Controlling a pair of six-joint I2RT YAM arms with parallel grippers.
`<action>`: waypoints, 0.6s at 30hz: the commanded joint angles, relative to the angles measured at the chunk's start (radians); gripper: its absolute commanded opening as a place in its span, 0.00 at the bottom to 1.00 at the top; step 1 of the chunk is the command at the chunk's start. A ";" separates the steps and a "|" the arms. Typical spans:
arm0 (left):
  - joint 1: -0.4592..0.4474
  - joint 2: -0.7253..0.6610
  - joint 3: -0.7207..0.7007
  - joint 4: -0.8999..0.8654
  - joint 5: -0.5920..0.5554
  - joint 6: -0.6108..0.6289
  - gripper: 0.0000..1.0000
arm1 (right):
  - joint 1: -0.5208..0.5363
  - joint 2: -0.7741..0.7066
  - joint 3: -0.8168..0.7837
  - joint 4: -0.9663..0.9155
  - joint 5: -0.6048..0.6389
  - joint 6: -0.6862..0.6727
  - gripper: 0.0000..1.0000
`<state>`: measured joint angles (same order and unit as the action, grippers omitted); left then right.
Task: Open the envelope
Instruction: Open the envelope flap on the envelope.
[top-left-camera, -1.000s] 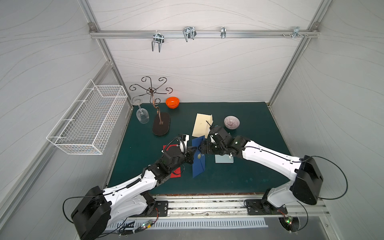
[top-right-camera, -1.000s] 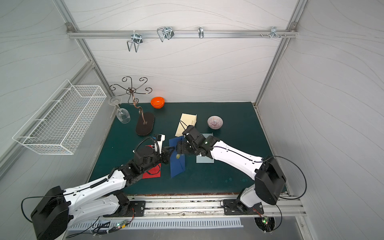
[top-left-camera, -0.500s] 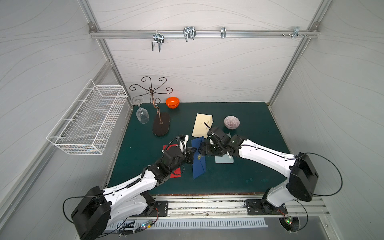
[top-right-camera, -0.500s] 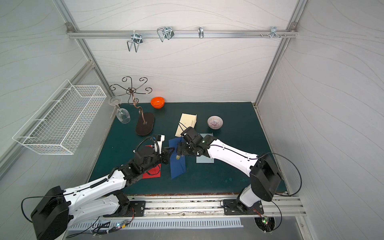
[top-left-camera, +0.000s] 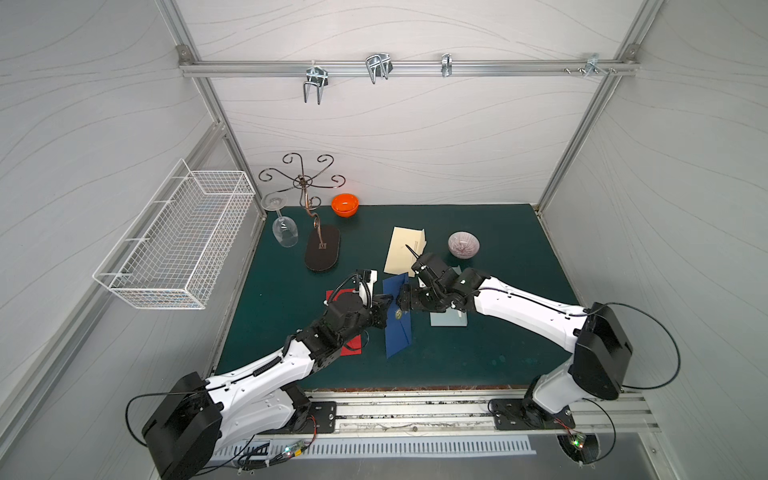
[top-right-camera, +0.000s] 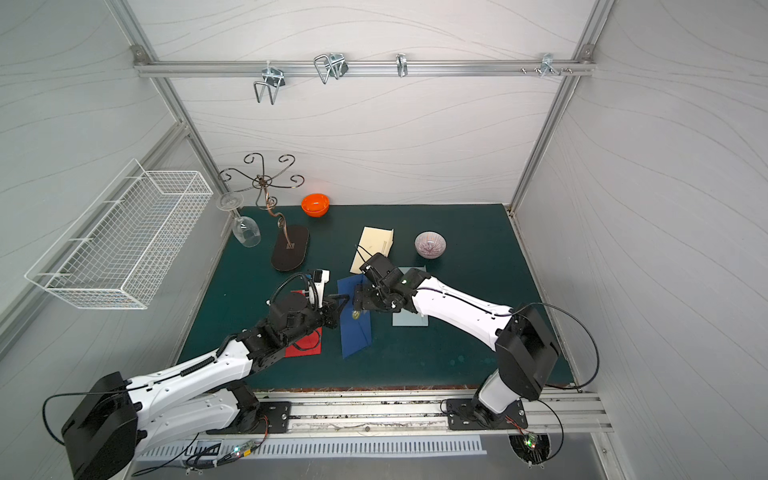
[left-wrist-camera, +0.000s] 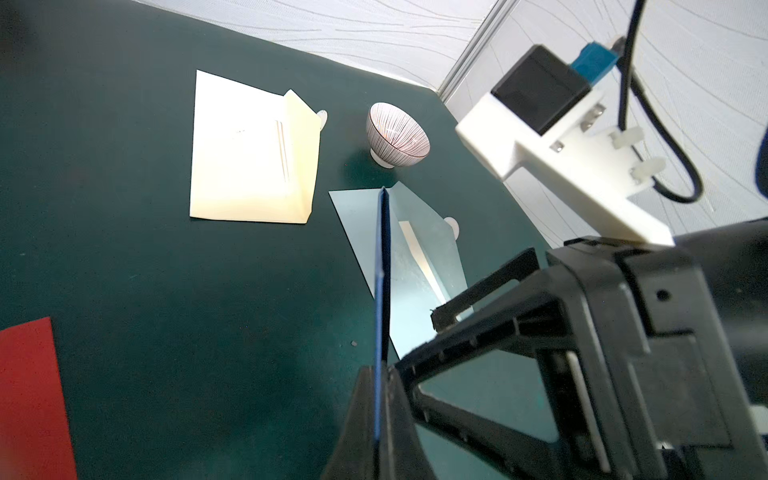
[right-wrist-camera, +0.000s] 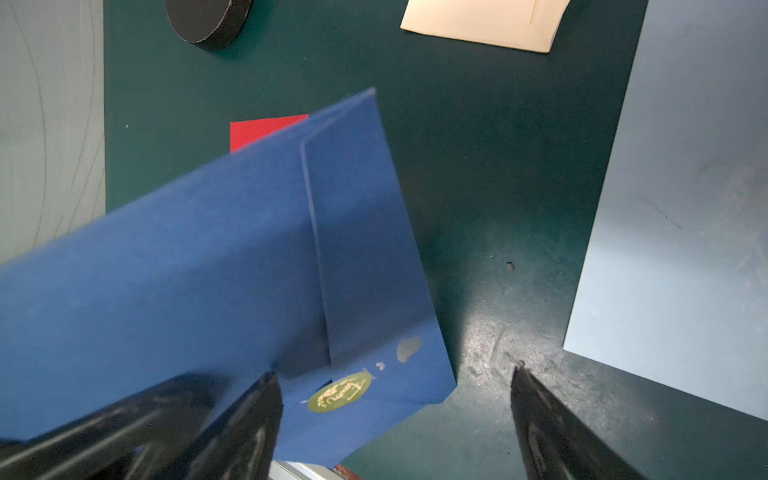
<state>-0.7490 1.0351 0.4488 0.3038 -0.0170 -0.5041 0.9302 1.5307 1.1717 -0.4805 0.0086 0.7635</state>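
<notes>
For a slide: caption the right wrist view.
Open right end effector poised over the sealed corner of a dark blue paper envelope.

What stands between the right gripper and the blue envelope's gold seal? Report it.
Nothing visible does. The right gripper is open, the gold seal uncovered near one finger in its wrist view. The left gripper, shut on an edge of the blue envelope, is clear of the seal.

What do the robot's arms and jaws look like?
The left arm and right arm are smooth white tubes with chunky black joints and a big black block at the elbow. A thin black cable loops out of each elbow. The left gripper and right gripper are black, with thin, pointy black jaws. A white bracket on the wrist carries a small black camera.
</notes>
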 joint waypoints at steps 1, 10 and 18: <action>-0.003 0.006 0.040 0.043 -0.010 -0.006 0.00 | 0.007 0.008 0.018 -0.048 0.017 0.020 0.88; -0.004 0.004 0.043 0.047 0.005 0.015 0.00 | 0.007 0.033 0.039 -0.079 0.033 0.020 0.88; -0.003 0.001 0.042 0.049 0.008 0.017 0.00 | 0.007 0.063 0.069 -0.110 0.027 0.016 0.87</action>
<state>-0.7490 1.0355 0.4488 0.3038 -0.0147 -0.5003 0.9302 1.5764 1.2140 -0.5503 0.0261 0.7715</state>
